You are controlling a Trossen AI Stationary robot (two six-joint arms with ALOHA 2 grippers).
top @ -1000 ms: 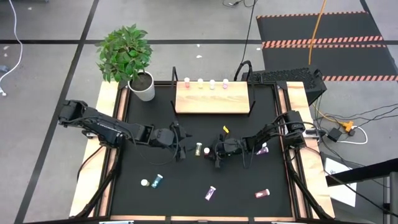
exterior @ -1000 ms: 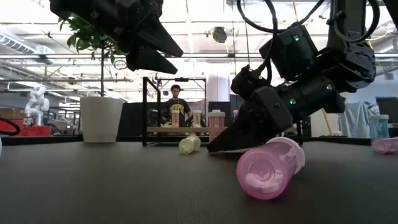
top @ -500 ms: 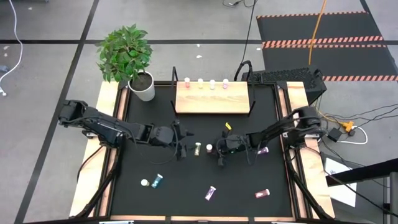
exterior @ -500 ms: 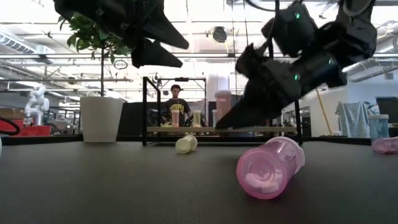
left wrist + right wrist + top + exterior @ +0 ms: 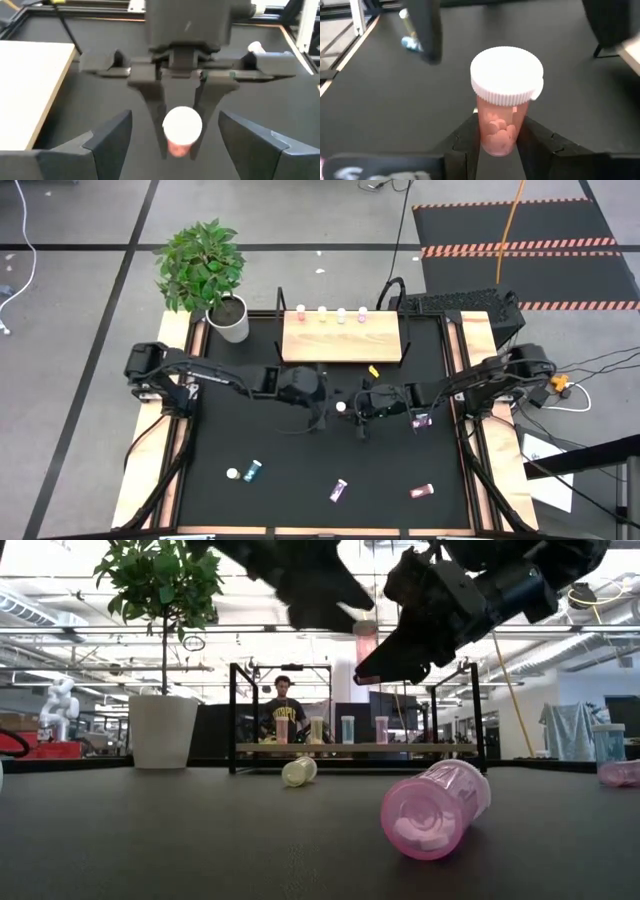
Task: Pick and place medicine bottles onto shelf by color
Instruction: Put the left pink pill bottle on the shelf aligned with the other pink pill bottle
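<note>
My right gripper (image 5: 352, 408) is shut on a pink medicine bottle with a white cap (image 5: 341, 406), held up over the middle of the table. My left gripper (image 5: 322, 412) is open and faces it from the left, its fingers (image 5: 107, 137) standing wide on either side without touching. The shelf (image 5: 340, 342) stands at the far edge with several bottles in a row (image 5: 322, 311). Loose bottles lie on the mat: a teal one (image 5: 254, 470), a purple one (image 5: 340, 490), a pink one (image 5: 422, 491) and a yellowish one (image 5: 300, 771). My right gripper pinches the bottle's pink body (image 5: 497, 132) between its two fingers (image 5: 535, 142), below the white cap (image 5: 506, 75). The fingers come from the table's right side, slanting a little downward. The bottle stands upright with its cap on top, lifted clear of the mat.
A white pot with a green plant (image 5: 228, 318) stands at the far left corner. Another purple bottle (image 5: 421, 420) lies under the right arm. In the low view a pink bottle (image 5: 435, 810) lies close to the near edge. A person (image 5: 285, 715) sits in the room beyond the shelf.
My right gripper has risen from the mat with the pink bottle, which now hangs clear and upright. My left gripper has moved up and toward the table's right until it faces the held bottle; it stays open.
</note>
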